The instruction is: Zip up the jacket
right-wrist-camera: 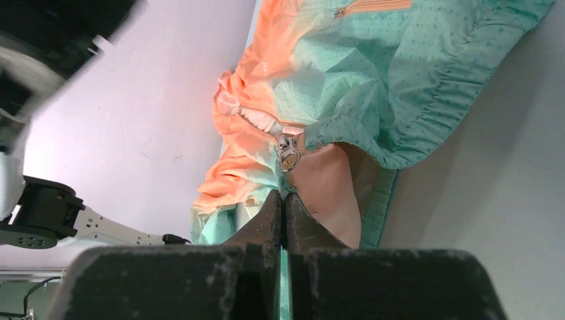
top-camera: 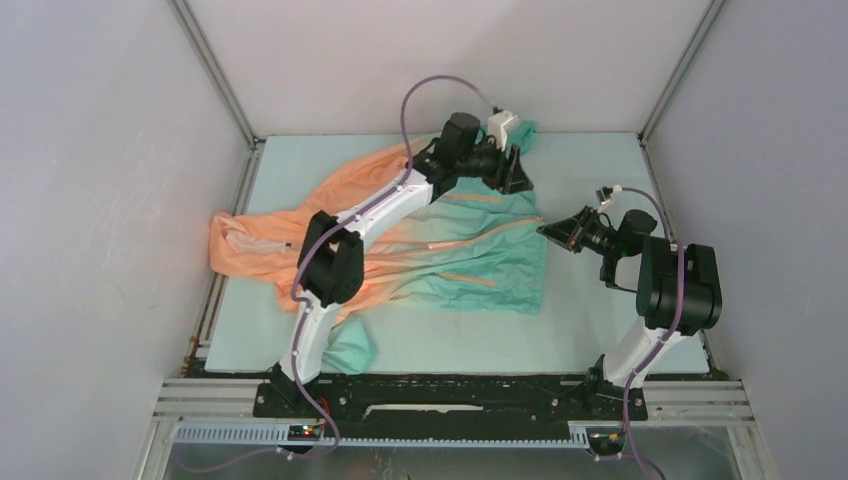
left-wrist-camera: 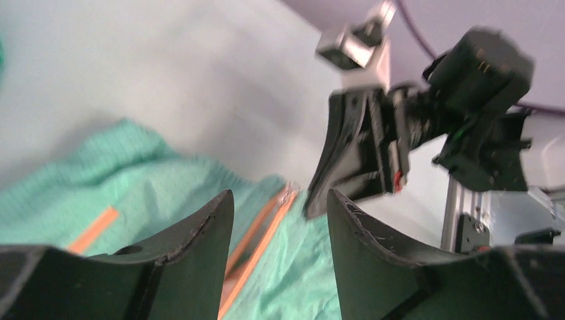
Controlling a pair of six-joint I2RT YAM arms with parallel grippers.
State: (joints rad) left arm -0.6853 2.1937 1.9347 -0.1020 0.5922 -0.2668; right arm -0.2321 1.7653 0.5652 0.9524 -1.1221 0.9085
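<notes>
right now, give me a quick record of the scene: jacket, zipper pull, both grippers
jacket: spread on the table, orange end to the left, teal end to the right
zipper pull: at the teal hem edge, with the lining showing beside it
left gripper: open, over the teal fabric, nothing between the fingers
right gripper: shut, with the tips just short of the zipper pull; cannot tell if any fabric is pinched

Down low, left gripper (left-wrist-camera: 280,200), fingers apart. Green jacket (left-wrist-camera: 133,180) with orange strips (left-wrist-camera: 93,230) at lower left. Blurry black right gripper (left-wrist-camera: 321,195) at upper right.
</notes>
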